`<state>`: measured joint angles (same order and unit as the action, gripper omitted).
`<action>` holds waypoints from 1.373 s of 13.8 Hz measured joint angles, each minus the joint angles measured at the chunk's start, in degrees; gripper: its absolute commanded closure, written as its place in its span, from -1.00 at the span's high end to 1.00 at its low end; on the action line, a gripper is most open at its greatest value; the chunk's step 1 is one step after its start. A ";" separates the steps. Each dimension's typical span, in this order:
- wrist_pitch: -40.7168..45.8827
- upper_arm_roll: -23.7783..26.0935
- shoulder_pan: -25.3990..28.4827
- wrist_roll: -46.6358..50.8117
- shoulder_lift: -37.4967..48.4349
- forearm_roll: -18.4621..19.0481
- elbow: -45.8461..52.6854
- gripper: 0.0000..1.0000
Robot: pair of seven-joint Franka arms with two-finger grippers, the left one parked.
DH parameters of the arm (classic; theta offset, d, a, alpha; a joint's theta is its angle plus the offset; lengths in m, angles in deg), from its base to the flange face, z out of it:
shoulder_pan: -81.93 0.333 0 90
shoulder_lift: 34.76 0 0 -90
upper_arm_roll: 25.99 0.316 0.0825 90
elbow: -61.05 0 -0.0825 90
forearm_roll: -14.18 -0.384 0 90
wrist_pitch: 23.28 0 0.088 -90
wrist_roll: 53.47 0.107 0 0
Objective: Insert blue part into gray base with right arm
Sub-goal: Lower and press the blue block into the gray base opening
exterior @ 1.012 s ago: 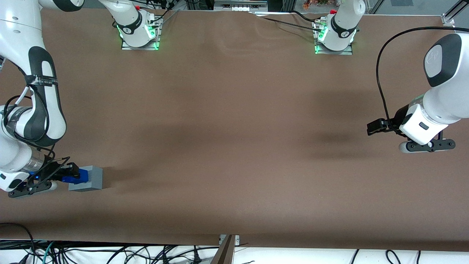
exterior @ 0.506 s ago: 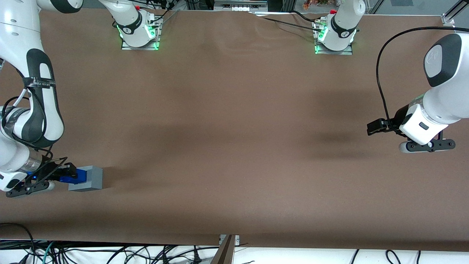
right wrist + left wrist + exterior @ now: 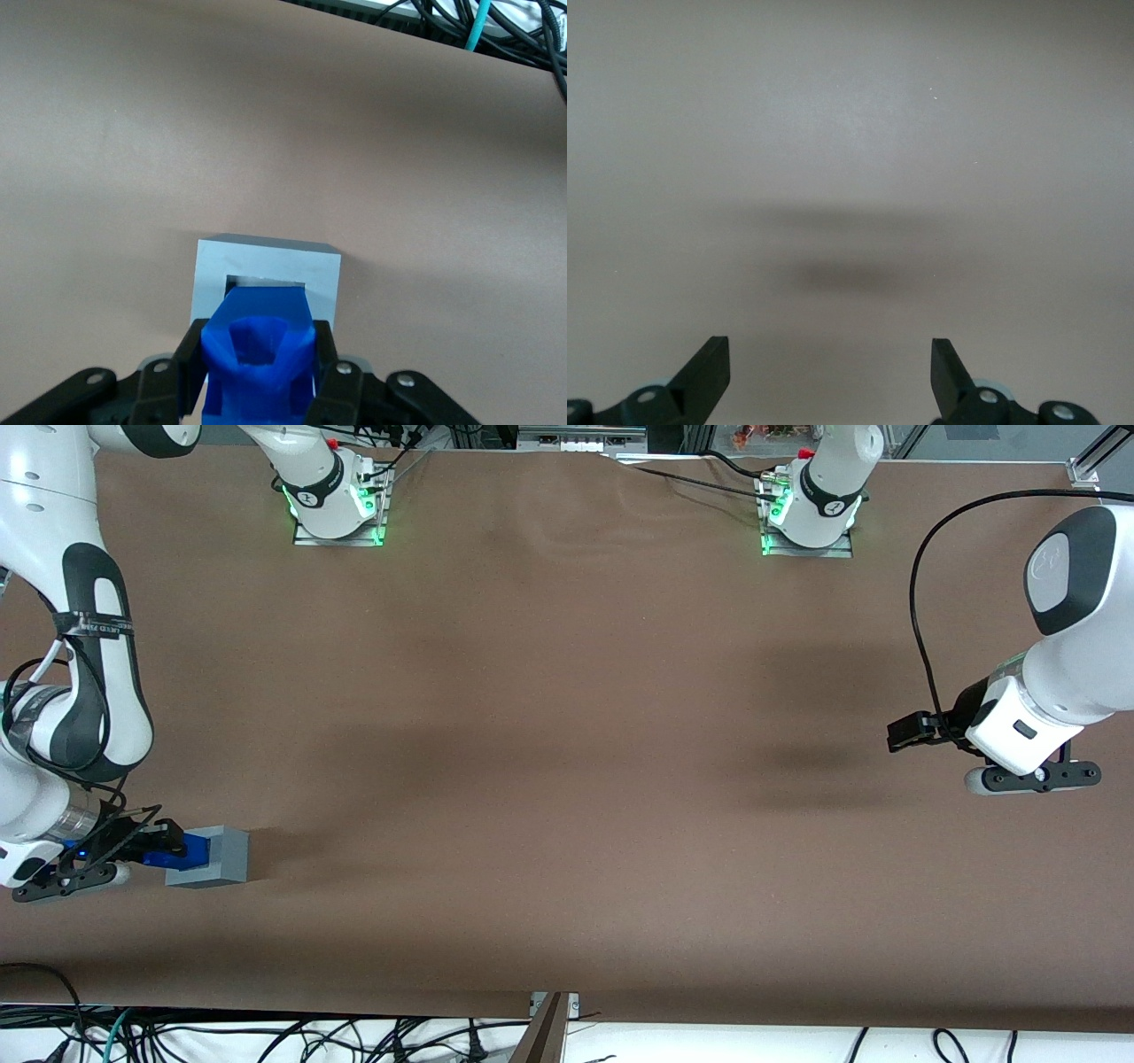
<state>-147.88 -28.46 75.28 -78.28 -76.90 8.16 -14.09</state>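
The gray base (image 3: pixel 223 856) sits on the brown table at the working arm's end, fairly near the front camera. The blue part (image 3: pixel 175 858) stands upright above it, its leading end at the opening in the base's top. My right gripper (image 3: pixel 168 847) is low over the table and shut on the blue part. In the right wrist view the gripper (image 3: pixel 259 370) has a black finger (image 3: pixel 190 365) on each side of the blue part (image 3: pixel 259 350). The part's leading end sits at the square opening of the gray base (image 3: pixel 266 258).
Two arm mounts with green lights (image 3: pixel 337 509) (image 3: pixel 806 518) stand at the table's edge farthest from the front camera. Loose cables (image 3: pixel 266 1036) hang below the near edge, and cables (image 3: pixel 496 22) also show in the right wrist view.
My right gripper and wrist have shifted slightly toward the working arm's end of the table, still shut on the blue part. The gray base has not moved.
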 measured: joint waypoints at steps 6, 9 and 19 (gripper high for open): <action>-0.04 -0.06 -0.08 2.02 -0.06 -0.46 0.08 -0.47; -0.04 -0.06 -0.07 2.25 -0.07 -0.47 0.10 -0.47; 0.21 0.27 0.21 4.76 -1.05 -0.94 -0.03 0.97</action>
<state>-147.66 -28.18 75.49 -73.52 -77.95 7.22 -14.12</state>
